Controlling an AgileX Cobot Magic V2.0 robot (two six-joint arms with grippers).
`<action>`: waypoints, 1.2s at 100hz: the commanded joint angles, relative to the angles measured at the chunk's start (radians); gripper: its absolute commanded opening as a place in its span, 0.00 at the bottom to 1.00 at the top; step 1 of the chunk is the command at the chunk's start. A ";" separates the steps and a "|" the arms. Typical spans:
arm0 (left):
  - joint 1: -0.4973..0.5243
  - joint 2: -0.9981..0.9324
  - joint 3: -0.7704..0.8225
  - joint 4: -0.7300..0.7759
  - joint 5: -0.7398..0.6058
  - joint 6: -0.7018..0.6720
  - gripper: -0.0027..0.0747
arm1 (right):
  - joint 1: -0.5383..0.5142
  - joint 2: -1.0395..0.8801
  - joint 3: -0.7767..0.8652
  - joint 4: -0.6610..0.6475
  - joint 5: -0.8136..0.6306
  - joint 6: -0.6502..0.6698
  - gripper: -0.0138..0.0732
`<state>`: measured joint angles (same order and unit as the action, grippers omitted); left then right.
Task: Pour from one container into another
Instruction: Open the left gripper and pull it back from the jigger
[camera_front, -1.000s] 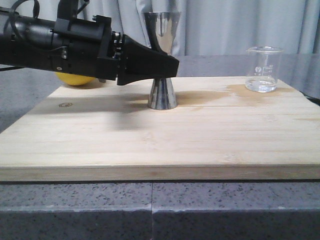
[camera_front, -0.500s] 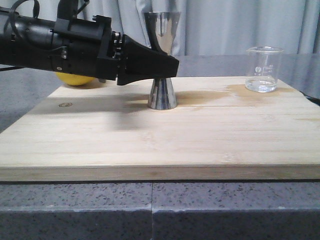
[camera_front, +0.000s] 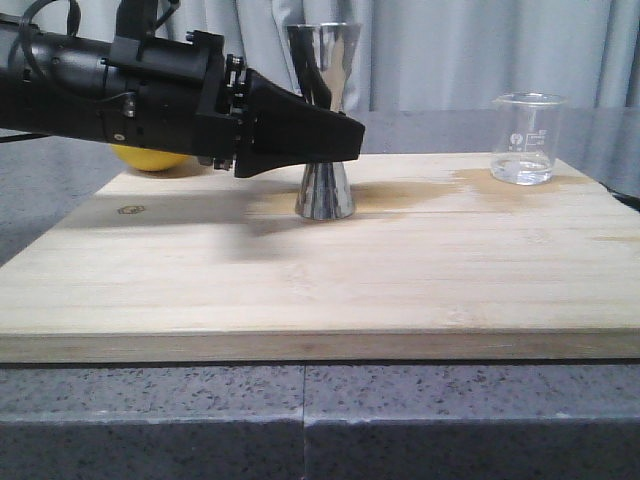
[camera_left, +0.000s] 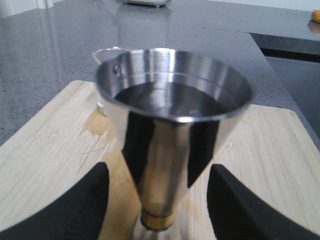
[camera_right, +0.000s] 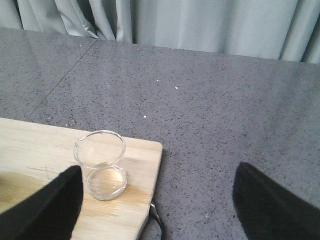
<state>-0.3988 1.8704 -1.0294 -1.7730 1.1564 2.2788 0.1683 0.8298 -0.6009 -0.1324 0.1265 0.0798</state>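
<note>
Wooden board carries the jigger and beaker. Left gripper reaches in level, fingers spread around the jigger's waist without touching. Right gripper hangs open, empty.

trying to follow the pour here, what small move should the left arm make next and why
Probably back the left gripper away from the jigger. Its fingers sit on either side of the narrow waist with gaps showing, so the jaws look open. The jigger stands upright on the board. The beaker stands apart near the far right corner, ungripped, with a little clear liquid left.
</note>
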 joint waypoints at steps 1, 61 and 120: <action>-0.009 -0.074 -0.026 -0.058 0.102 -0.031 0.57 | -0.005 -0.012 -0.025 0.001 -0.079 -0.006 0.79; 0.000 -0.294 -0.026 0.352 -0.286 -0.445 0.57 | -0.005 -0.012 -0.025 0.002 -0.079 -0.006 0.79; 0.180 -0.567 -0.026 0.854 -0.301 -1.076 0.59 | -0.005 -0.012 -0.027 0.043 0.028 -0.006 0.79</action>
<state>-0.2405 1.3853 -1.0294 -0.9888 0.8464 1.3421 0.1683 0.8298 -0.6009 -0.1024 0.1832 0.0798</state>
